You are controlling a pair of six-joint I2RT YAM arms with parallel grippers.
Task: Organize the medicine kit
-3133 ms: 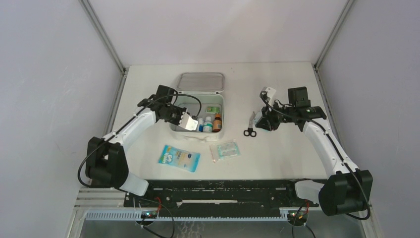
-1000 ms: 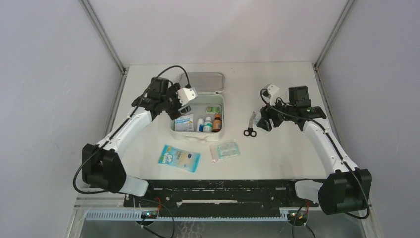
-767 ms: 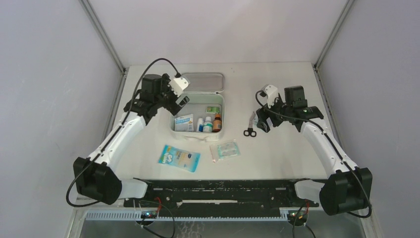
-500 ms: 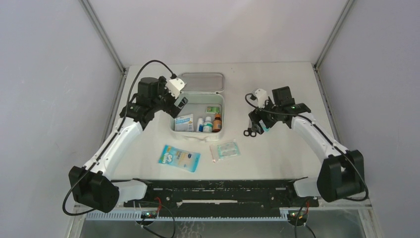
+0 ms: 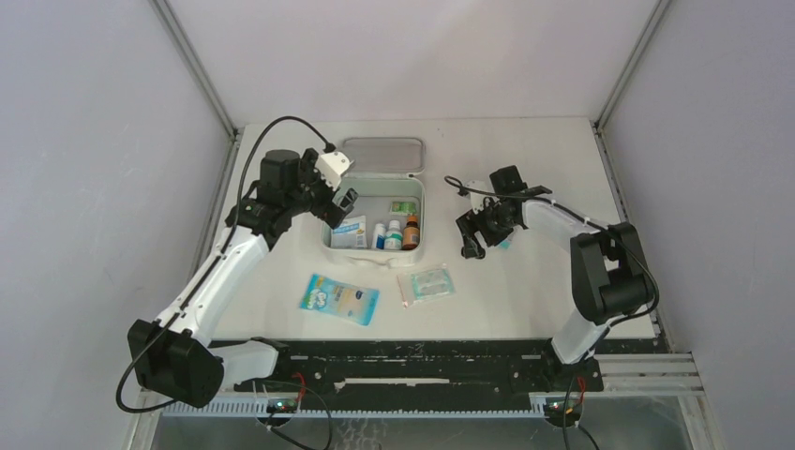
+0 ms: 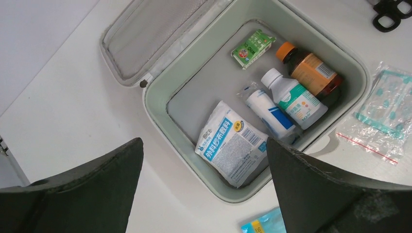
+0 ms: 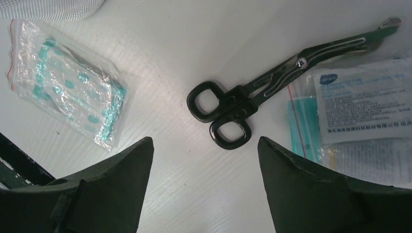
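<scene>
The medicine kit [image 5: 373,259], a soft white rounded-square case, lies open mid-table, its grey mesh lid [image 6: 155,34] flat behind it. Its smooth pale green shell holds an amber bottle [image 6: 311,73], a white plastic bottle [image 6: 291,97] and a creased sachet [image 6: 233,145]. The left gripper [image 6: 201,160] hovers above, fingers wide apart. The right gripper [image 7: 205,145], fingers apart, hangs over black-handled metal scissors [image 7: 245,94] on the smooth white table [image 7: 160,29].

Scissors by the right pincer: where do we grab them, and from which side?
Take the scissors on the narrow black shank between the finger loops and the pivot, coming straight down with the open right pincer, closing across it. They lie flat on the table, so a side approach looks poor; the loops are wide and the blade end crowds the labelled packet.
</scene>
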